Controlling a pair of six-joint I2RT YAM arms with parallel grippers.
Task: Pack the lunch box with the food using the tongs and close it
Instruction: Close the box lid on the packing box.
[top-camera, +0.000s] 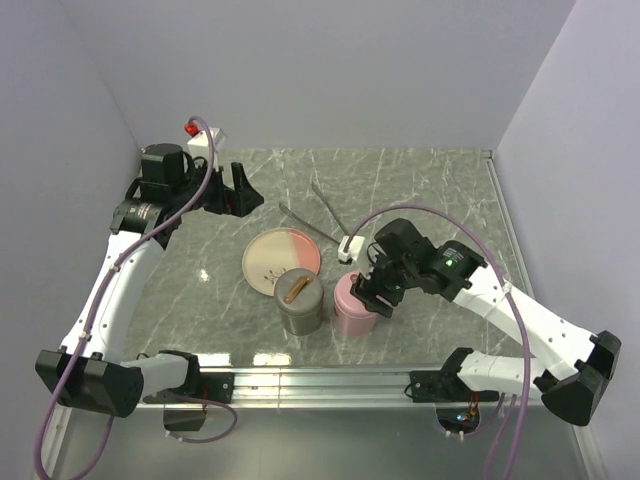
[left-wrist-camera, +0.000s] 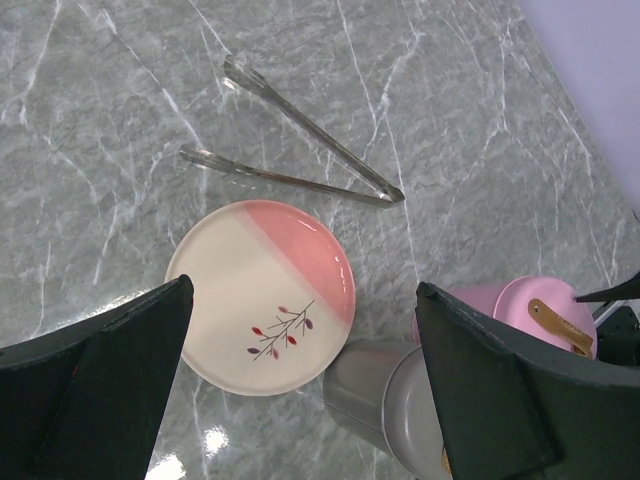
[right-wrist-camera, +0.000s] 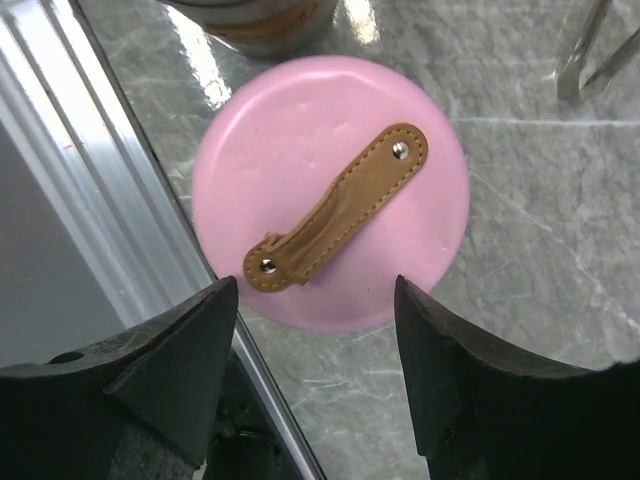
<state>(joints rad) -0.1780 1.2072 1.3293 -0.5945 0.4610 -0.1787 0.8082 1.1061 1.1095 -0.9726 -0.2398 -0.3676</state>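
The lunch box shows as two round tins, a pink one (top-camera: 353, 308) (left-wrist-camera: 520, 300) and a grey one (top-camera: 300, 308) (left-wrist-camera: 400, 400), each under a lid with a tan strap. My right gripper (top-camera: 373, 290) (right-wrist-camera: 315, 290) hangs just above the pink lid (right-wrist-camera: 400, 230), open with nothing between its fingers. The silver tongs (top-camera: 310, 222) (left-wrist-camera: 290, 179) lie flat on the marble behind the plate. At the back left my left gripper (top-camera: 240, 190) (left-wrist-camera: 303, 288) is held high and stands wide open and empty. No food is in view.
A bare cream-and-pink plate (top-camera: 280, 258) (left-wrist-camera: 260, 290) sits left of the tins, touching the grey one. A white box with a red part is mounted on my left arm, at the wrist. An aluminium rail (top-camera: 300, 380) runs along the near edge, close to the pink tin.
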